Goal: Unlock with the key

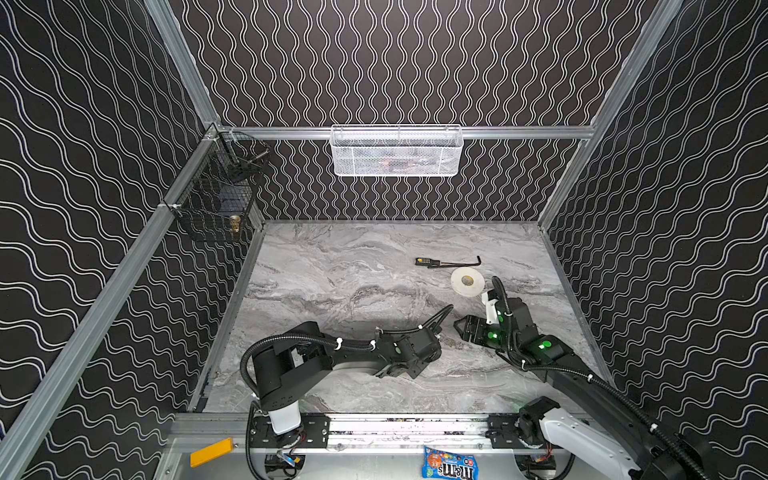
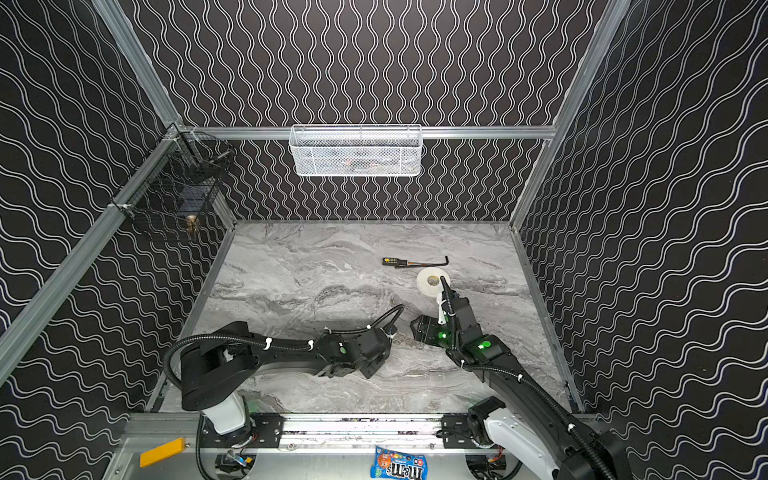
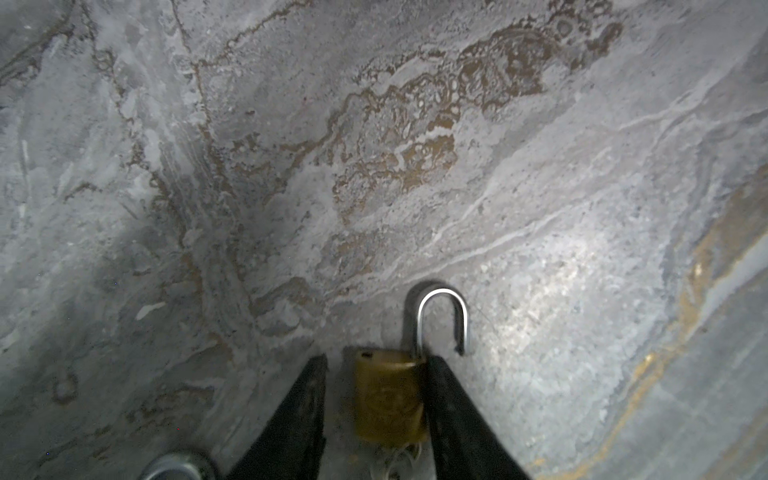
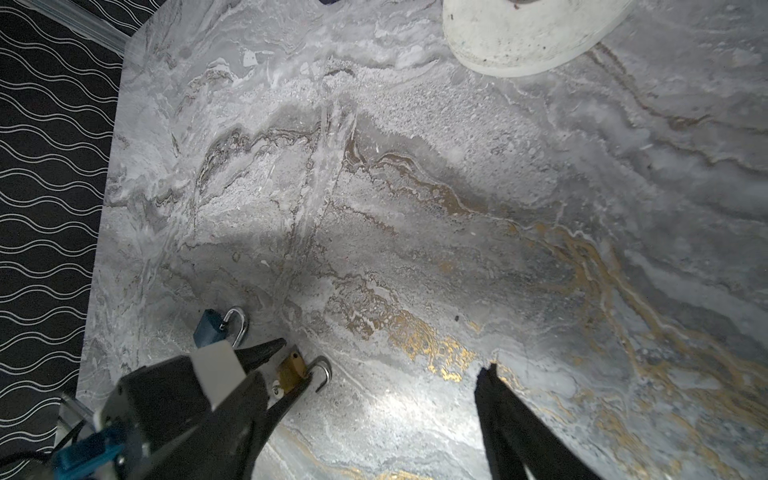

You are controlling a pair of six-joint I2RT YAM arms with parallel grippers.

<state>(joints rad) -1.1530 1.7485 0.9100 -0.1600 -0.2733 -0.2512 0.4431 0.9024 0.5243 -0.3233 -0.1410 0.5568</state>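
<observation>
Your left wrist view shows the left gripper [image 3: 376,361] parted around the brass padlock [image 3: 388,399] on the marble table [image 3: 540,208], shackle [image 3: 442,320] open. Both top views, lower centre, show both your arms there; right gripper [image 1: 459,328] gapes empty.

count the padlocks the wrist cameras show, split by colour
brass padlock: 1
blue padlock: 1
total: 2
</observation>
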